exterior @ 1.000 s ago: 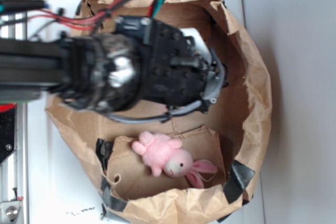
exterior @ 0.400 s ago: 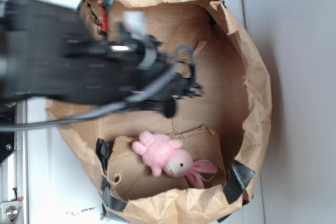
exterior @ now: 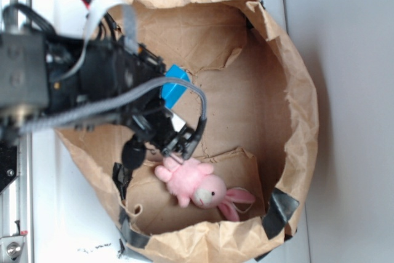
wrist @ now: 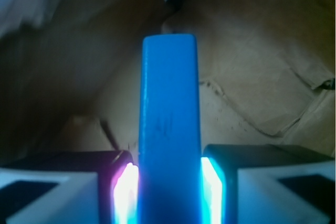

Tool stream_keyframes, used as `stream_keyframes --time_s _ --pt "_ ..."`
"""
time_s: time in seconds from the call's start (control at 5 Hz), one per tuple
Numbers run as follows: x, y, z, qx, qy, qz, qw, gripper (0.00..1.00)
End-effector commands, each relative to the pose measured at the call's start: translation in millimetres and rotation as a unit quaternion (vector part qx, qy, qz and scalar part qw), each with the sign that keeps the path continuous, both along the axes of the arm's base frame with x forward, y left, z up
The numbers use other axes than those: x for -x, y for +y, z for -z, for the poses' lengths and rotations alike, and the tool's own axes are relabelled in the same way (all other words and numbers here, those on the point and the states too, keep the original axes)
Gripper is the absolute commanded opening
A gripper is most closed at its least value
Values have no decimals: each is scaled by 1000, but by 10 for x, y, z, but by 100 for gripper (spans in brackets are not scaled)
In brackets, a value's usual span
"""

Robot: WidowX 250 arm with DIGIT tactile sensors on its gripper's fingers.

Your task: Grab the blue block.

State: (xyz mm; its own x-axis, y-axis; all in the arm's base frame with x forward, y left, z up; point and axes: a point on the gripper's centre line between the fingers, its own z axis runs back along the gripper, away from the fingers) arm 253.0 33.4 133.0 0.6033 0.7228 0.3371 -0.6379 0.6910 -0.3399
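Observation:
The blue block (wrist: 169,129) is a flat bright blue bar standing on end between my fingers in the wrist view. Both lit pads (wrist: 128,192) press against its long sides, so my gripper (wrist: 169,187) is shut on it. From the exterior view, the blue block (exterior: 175,85) pokes out from under the black arm, above the brown paper floor at the left of the bag. My gripper (exterior: 165,93) is mostly hidden there by the arm and its cables.
A crumpled brown paper bag (exterior: 301,109) forms a walled ring around the work area. A pink plush bunny (exterior: 197,184) lies inside near the front, just below the arm. Black tape (exterior: 280,210) patches the bag's lower rim. The bag stands on a white surface (exterior: 345,121).
The arm has swung to the left and turned. The blue block, hidden under the arm before, now shows in its grip. The bunny has not moved.

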Motion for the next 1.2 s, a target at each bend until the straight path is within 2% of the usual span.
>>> stream_keyframes --time_s 0.0,0.2,0.4,0.6,0.8,1.0 --pt "-246 328 -428 51 115 14 992 0" --pt "-191 280 -544 41 142 40 988 0" --pt "-78 146 -655 6 124 73 990 0" --pt "-29 -5 -573 -44 135 94 985 0" --pt "-25 -8 -587 -57 123 87 987 0" --pt "-15 20 -570 -58 109 49 991 0"
